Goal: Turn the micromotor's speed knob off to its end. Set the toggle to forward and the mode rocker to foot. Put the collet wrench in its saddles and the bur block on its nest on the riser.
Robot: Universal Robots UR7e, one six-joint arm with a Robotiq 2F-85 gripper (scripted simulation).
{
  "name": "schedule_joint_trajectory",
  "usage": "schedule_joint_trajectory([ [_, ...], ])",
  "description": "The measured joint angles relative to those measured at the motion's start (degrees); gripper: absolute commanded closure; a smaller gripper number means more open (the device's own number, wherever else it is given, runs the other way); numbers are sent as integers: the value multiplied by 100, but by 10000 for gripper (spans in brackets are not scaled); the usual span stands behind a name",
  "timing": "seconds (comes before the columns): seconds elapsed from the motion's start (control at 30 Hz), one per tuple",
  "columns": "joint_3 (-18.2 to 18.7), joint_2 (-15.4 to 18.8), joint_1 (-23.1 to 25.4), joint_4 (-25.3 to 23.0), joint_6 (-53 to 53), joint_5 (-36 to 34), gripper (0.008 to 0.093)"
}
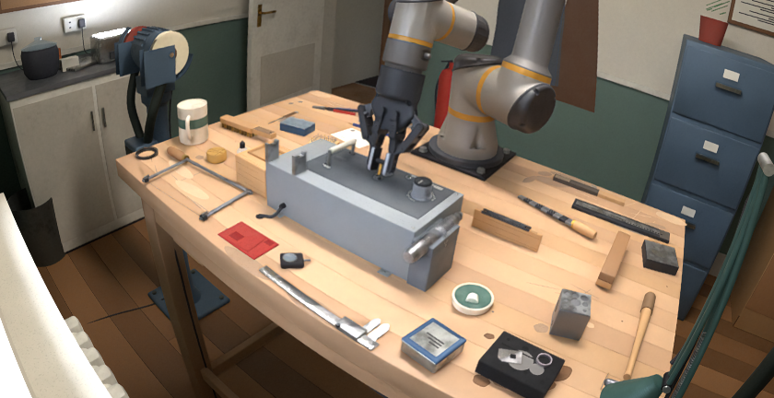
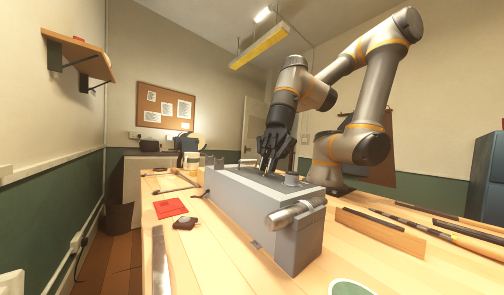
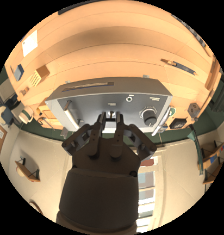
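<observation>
In the middle of the bench stands the grey micromotor box, with a dark speed knob near its right end and a small toggle at the centre of its top panel. My gripper points down over the panel with its fingers to either side of the toggle; it is closed on the toggle. The collet wrench lies on the bench by the box's left front corner. A wooden riser stands behind the box's left end. A steel handpiece sticks out of the box's right end.
The arm's base is bolted behind the box. A saw frame, a mug, a red card and a steel ruler lie to the left and front. Files, wooden blocks and a hammer cover the right side.
</observation>
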Motion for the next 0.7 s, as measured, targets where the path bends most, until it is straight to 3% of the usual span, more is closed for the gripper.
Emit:
schedule_joint_trajectory([
  [0.7,0,-1,0,1,0,0,759],
])
